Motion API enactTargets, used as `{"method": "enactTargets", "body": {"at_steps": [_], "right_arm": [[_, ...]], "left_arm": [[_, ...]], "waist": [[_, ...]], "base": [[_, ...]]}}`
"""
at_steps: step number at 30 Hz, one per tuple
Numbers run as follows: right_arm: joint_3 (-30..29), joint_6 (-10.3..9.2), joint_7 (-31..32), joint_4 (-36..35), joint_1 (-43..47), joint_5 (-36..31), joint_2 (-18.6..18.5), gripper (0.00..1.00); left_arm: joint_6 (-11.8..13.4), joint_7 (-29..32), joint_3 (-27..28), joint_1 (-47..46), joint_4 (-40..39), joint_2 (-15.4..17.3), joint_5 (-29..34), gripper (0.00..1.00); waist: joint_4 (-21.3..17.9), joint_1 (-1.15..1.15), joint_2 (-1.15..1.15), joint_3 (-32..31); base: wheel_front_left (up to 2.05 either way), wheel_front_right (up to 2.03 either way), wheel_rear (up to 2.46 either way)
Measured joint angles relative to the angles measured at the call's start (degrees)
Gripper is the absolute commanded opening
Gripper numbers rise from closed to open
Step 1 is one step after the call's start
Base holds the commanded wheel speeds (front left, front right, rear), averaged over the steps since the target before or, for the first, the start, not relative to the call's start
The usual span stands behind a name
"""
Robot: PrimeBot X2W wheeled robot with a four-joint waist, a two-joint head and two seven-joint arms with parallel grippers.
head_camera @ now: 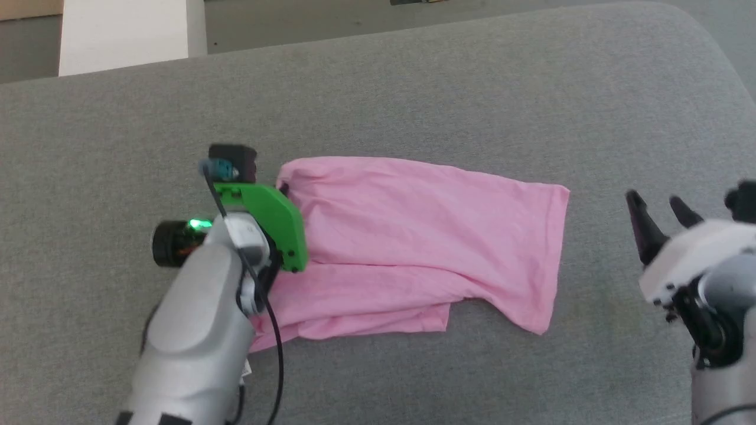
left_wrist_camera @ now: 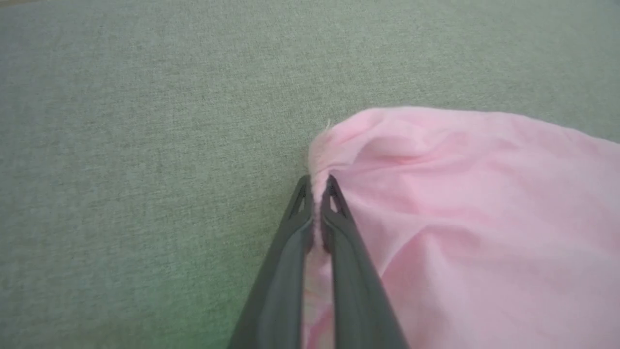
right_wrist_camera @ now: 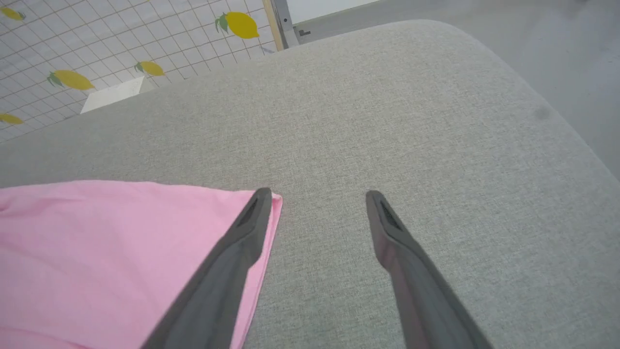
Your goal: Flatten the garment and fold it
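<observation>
The garment (head_camera: 413,236), a thin light pink cloth, lies spread and partly doubled over on a grey cushion (head_camera: 413,88). My left gripper (left_wrist_camera: 318,182) is shut on the garment (left_wrist_camera: 460,218) at its left edge, where a pinch of cloth bunches up between the two dark fingers. In the head view the left wrist's green plate (head_camera: 271,221) covers that grip. My right gripper (head_camera: 658,206) hangs open to the right of the cloth. Its left finger (right_wrist_camera: 242,232) sits above the garment's right corner (right_wrist_camera: 121,252), with bare cushion between the fingers.
The grey cushion (right_wrist_camera: 411,121) ends in a rounded edge at the far right, with floor beyond. A white block (head_camera: 124,32) stands past the cushion's back edge. A lemon-patterned tiled sheet (right_wrist_camera: 97,48) lies behind it.
</observation>
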Motion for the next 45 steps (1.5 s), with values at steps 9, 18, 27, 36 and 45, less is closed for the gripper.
{"method": "enactTargets", "body": {"at_steps": [9,18,27,36,45], "right_arm": [[6.7,0.0,8.2,8.5,-9.1,-6.3,-4.8,1.0],[8.0,0.0,9.5,18.8,-13.2,-10.4,-5.3,1.0],[10.1,0.01,10.3,21.1,-15.6,-8.4,-5.7,0.0],[10.1,0.01,10.4,18.6,-24.8,2.8,-6.2,0.0],[13.7,0.01,9.2,17.7,-45.7,7.1,-5.0,0.0]], "left_arm": [[1.6,-8.3,-0.9,7.3,-10.0,-2.6,-0.4,0.0],[2.5,-8.9,-1.9,7.5,-14.6,-2.9,-0.4,0.0],[2.3,-8.4,-1.8,8.4,-15.1,-3.2,-2.6,0.0],[0.4,-6.8,1.3,-0.3,-13.3,-3.4,-8.4,0.0],[0.7,-1.1,3.7,-20.8,-6.2,4.4,-5.4,0.0]], "waist": [[3.1,0.0,0.0,1.7],[5.7,0.0,0.0,4.3],[6.7,0.0,0.0,4.8],[7.6,0.0,0.0,3.5],[7.3,0.01,0.0,4.7]], "base": [[0.0,0.0,0.0],[0.0,0.0,0.0],[0.0,0.0,0.0],[0.0,0.0,0.0],[0.0,0.0,0.0]]}}
